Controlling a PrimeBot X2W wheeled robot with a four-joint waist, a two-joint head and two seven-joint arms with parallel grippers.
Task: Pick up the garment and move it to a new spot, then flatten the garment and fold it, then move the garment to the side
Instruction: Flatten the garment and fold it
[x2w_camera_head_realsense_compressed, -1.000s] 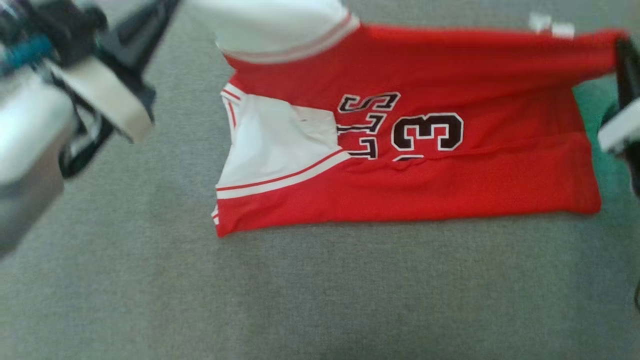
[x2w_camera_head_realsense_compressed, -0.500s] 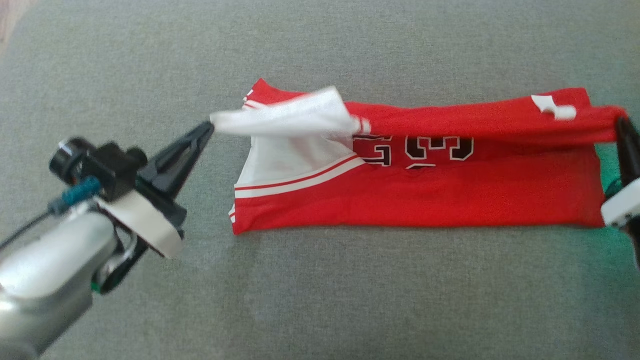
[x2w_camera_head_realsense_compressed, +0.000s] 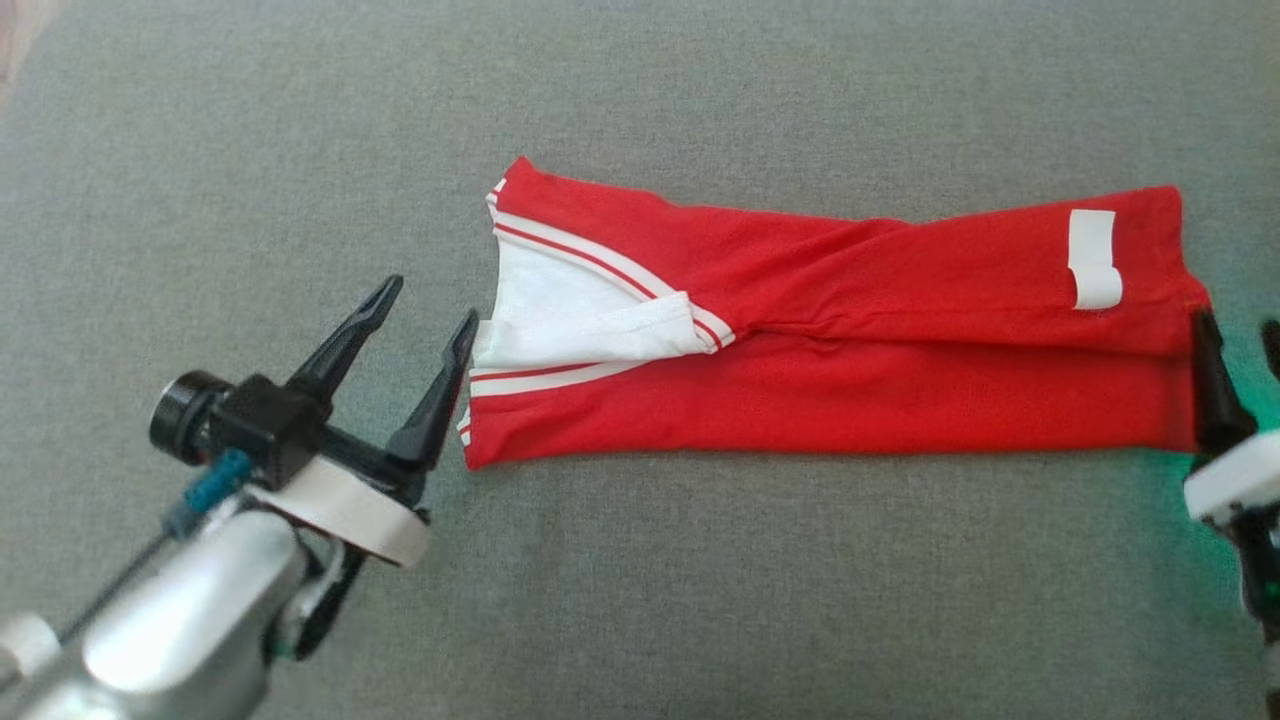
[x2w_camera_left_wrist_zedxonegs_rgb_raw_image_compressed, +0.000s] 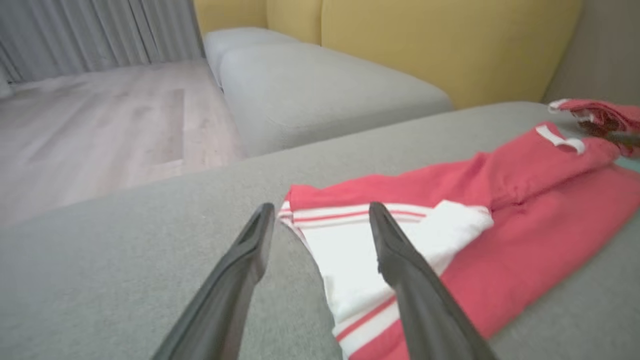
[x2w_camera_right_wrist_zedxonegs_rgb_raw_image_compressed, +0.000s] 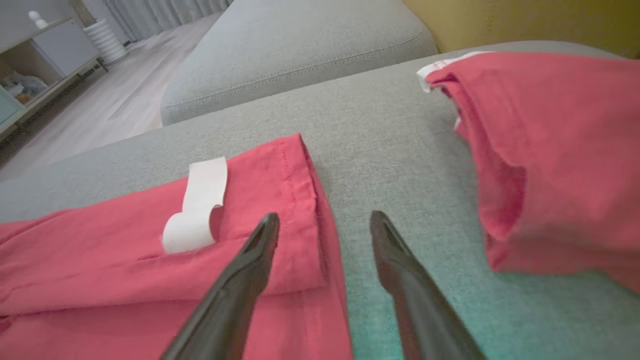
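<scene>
The garment (x2w_camera_head_realsense_compressed: 850, 380) lies on the grey cushion (x2w_camera_head_realsense_compressed: 700, 600) as a long red strip folded lengthwise, with a white side panel and striped trim at its left end and a white label (x2w_camera_head_realsense_compressed: 1092, 258) near its right end. My left gripper (x2w_camera_head_realsense_compressed: 428, 303) stands open just off the left end, its right fingertip close to the white panel. In the left wrist view the left gripper (x2w_camera_left_wrist_zedxonegs_rgb_raw_image_compressed: 321, 207) spreads over the garment (x2w_camera_left_wrist_zedxonegs_rgb_raw_image_compressed: 500, 240) edge. My right gripper (x2w_camera_head_realsense_compressed: 1237, 335) is open at the right end. The right wrist view has the right gripper (x2w_camera_right_wrist_zedxonegs_rgb_raw_image_compressed: 324, 216) beside the garment's (x2w_camera_right_wrist_zedxonegs_rgb_raw_image_compressed: 100, 250) hem.
A second red garment (x2w_camera_right_wrist_zedxonegs_rgb_raw_image_compressed: 560, 140) lies bundled on the cushion just right of my right gripper, also visible as a second red garment (x2w_camera_left_wrist_zedxonegs_rgb_raw_image_compressed: 600, 112) far off. Yellow backrest (x2w_camera_left_wrist_zedxonegs_rgb_raw_image_compressed: 425, 45), another grey cushion (x2w_camera_left_wrist_zedxonegs_rgb_raw_image_compressed: 310, 90) and wooden floor (x2w_camera_left_wrist_zedxonegs_rgb_raw_image_compressed: 100, 130) lie beyond the left end.
Both grippers held the garment's upper edge raised, then opened and let it go. The flap has dropped over the lower half, hiding the letters and number. The camera view also shifted.
</scene>
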